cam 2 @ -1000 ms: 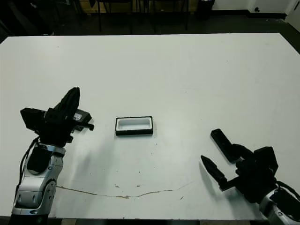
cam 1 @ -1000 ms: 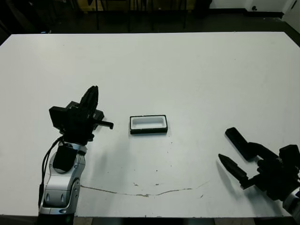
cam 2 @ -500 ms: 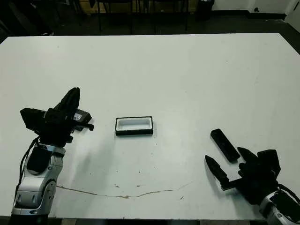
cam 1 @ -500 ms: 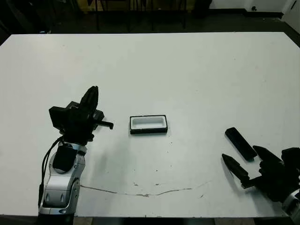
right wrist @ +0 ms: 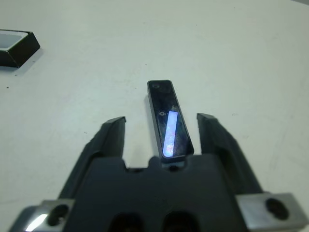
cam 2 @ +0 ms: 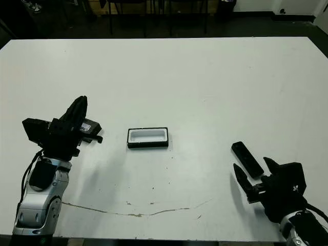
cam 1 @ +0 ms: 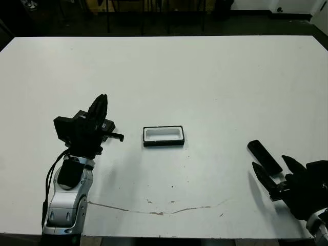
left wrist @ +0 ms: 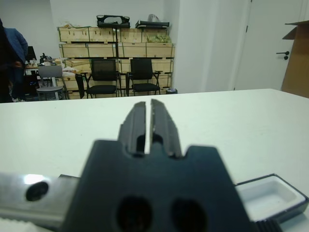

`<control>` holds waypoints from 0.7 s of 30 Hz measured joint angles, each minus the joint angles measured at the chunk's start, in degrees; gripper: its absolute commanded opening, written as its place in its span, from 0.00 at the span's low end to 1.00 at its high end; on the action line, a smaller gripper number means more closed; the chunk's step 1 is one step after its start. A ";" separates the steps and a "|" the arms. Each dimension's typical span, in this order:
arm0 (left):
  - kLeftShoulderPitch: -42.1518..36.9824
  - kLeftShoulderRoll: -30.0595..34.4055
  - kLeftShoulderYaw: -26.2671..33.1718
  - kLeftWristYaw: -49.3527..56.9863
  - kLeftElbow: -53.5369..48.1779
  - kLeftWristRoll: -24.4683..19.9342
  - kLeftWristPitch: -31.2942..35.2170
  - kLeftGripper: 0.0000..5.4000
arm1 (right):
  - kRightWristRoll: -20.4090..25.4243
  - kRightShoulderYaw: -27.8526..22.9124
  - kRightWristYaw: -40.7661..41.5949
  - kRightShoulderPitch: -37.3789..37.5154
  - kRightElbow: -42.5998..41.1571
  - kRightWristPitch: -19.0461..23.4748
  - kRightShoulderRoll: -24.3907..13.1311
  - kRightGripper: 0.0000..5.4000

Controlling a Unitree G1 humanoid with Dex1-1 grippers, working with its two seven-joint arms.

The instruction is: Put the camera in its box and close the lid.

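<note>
- White and matte, the tabletop (cam 1: 205,77) has a thin cracked line along its near edge; beyond it you see dark floor and chair legs.
- At the left, your left gripper (cam 2: 77,119) hangs above the tabletop with its ribbed black fingers (left wrist: 136,126) pressed nearly together, holding nothing.
- A flat black piece, probably the lid (cam 2: 90,126), lies just beside that gripper, mostly hidden by it, so you cannot be sure of its edges.
- Near the middle sits the box (cam 1: 163,136), a shallow rectangle with black walls and a smooth white hollow, empty and open.
- Well to the right lies the camera (right wrist: 169,126), a slim, glossy black bar lying flat and slanted.
- Your right gripper (right wrist: 164,126) has its fingers spread, one on each side of the camera's near end, not touching it.
- Watch the grasp: the bar looks slick and low, so a high or off-centre pinch could make it slip or spin away.
- Watch the fit too: the hollow looks barely longer than the camera, so a tilted placement may leave it propped on the rim and keep the lid from seating.
</note>
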 measured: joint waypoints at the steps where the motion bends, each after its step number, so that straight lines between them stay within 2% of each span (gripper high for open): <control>1: 0.00 0.00 0.00 0.00 0.02 0.00 -0.07 0.00 | -0.38 0.17 0.17 0.09 -0.05 -0.13 -0.11 0.47; 7: -0.01 0.00 0.07 -0.05 0.16 -0.07 -0.47 0.00 | -0.19 0.24 3.75 0.16 -0.25 0.47 -1.41 0.27; 11: 0.00 0.00 0.07 0.20 0.03 0.00 -0.22 0.00 | 4.22 -0.42 8.89 -0.36 0.64 2.91 -2.96 0.13; 15: -0.01 0.00 0.08 0.21 0.02 0.00 -0.30 0.00 | 5.48 -0.78 14.42 -1.94 6.87 0.80 -3.87 0.00; 21: -0.02 0.00 0.12 0.17 0.01 -0.11 -0.32 0.00 | 6.11 -0.88 18.98 -3.62 12.22 -3.59 -4.00 0.00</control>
